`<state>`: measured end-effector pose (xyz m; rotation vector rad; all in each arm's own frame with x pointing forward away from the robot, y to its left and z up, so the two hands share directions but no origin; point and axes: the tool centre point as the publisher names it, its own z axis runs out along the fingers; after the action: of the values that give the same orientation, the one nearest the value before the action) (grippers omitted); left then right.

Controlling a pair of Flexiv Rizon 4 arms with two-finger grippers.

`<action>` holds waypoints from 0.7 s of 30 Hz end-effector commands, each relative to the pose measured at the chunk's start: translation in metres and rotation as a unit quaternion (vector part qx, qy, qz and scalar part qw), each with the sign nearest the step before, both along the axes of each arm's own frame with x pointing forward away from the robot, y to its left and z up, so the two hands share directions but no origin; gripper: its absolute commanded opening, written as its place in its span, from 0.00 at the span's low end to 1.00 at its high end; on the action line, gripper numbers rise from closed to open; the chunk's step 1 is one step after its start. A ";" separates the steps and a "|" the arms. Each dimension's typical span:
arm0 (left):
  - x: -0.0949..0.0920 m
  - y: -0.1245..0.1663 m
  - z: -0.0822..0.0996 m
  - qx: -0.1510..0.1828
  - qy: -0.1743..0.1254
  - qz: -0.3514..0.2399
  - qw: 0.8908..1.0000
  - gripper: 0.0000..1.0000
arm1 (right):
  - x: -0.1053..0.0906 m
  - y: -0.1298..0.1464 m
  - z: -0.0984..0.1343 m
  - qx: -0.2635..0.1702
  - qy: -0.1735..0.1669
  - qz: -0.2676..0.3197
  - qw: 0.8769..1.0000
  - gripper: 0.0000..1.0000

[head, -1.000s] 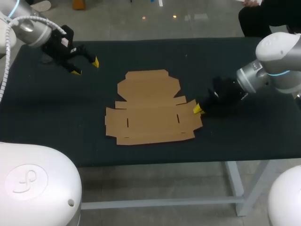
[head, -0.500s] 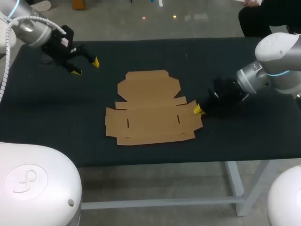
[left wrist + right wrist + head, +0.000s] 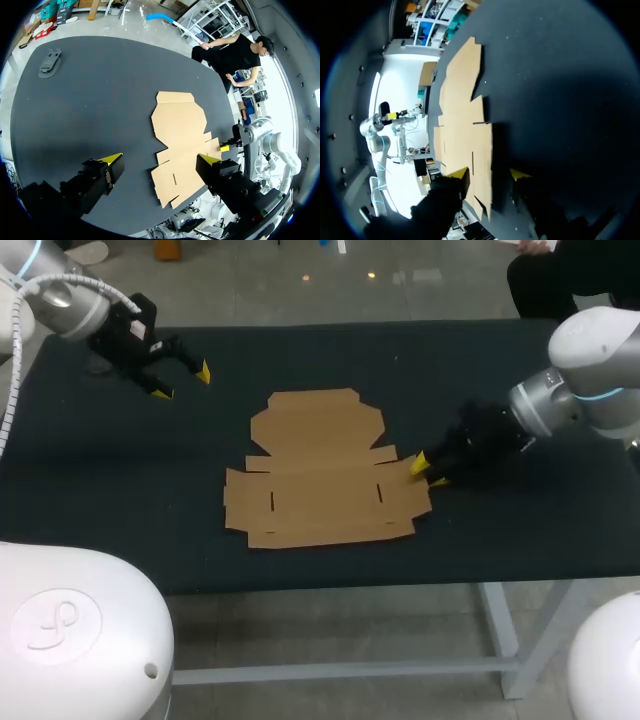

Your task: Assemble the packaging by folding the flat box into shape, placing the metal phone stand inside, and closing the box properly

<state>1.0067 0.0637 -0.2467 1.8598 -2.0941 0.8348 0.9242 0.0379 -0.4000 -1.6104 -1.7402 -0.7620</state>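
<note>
The flat brown cardboard box (image 3: 320,465) lies unfolded in the middle of the black table. My right gripper (image 3: 429,472) sits low at the box's right flap. In the right wrist view its fingers stand apart, open, with the flap's edge (image 3: 482,165) lying between the yellow tips (image 3: 461,173). My left gripper (image 3: 182,382) hangs open and empty over the table's far left, well away from the box (image 3: 180,135). A dark grey, flat metal phone stand (image 3: 50,61) lies near the table's far left corner, beyond the left gripper (image 3: 160,160).
Bare black tabletop (image 3: 500,370) surrounds the cardboard on all sides. The table's front edge (image 3: 330,587) runs a short way below the box.
My right gripper's fingers have parted at the box's right flap, so two yellow tips now show instead of one. The left arm and the cardboard have not moved.
</note>
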 end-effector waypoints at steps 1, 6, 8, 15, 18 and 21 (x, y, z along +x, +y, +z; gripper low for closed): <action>0.000 0.000 0.001 0.003 0.001 0.001 1.000 1.00 | -0.005 -0.013 0.027 -0.018 -0.011 0.000 1.000 1.00; 0.000 0.000 0.001 0.003 0.001 0.001 1.000 1.00 | 0.001 -0.032 0.054 -0.037 -0.036 0.001 0.999 1.00; 0.000 -0.002 0.003 0.008 0.001 0.000 1.000 1.00 | 0.005 -0.039 0.062 -0.042 -0.044 -0.001 0.998 1.00; -0.005 -0.001 0.006 0.000 0.016 0.011 1.000 1.00 | 0.020 -0.057 0.079 -0.051 -0.065 -0.008 0.997 1.00; -0.012 -0.003 0.006 0.004 0.019 0.027 0.999 1.00 | 0.025 -0.060 0.084 -0.045 -0.069 -0.002 0.997 0.97; -0.019 -0.004 0.006 0.007 0.020 0.042 0.999 0.38 | 0.029 -0.061 0.087 -0.045 -0.072 0.000 0.996 0.89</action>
<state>0.9994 0.0630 -0.2437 1.9388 -2.0105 0.7879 0.9493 -0.0193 -0.3157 -1.6638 -1.9022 -0.8329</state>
